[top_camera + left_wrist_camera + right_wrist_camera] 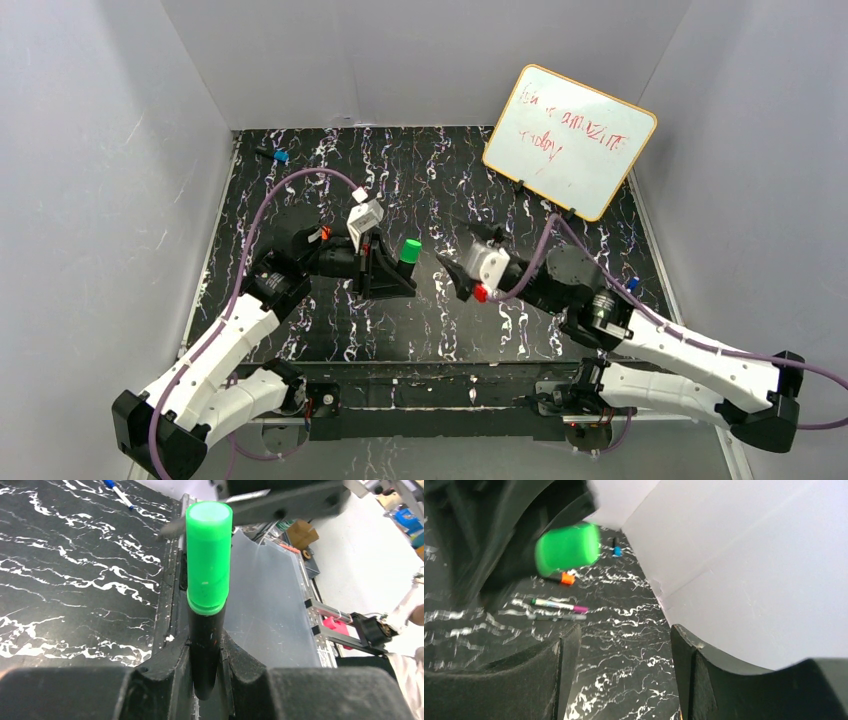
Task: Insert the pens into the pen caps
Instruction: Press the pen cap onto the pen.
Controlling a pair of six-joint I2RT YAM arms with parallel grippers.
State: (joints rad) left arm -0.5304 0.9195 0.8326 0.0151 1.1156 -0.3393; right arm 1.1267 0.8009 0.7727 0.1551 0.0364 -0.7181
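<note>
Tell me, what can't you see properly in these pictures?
1. Top view: the red writing on the whiteboard is too small to read.
2. Top view: the small blue thing near the back wall is too tiny to tell pen from cap.
3. Left wrist view: the marker has its bottom end hidden inside the left gripper.
4. Right wrist view: the green cap is blurred.

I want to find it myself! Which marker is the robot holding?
Look at the black marbled table, then the left gripper near its middle. Sticking out of its jaws is a stubby black marker with a bright green cap. It is the only marker held off the table; the blue-capped one lies flat in the far left corner.
</note>
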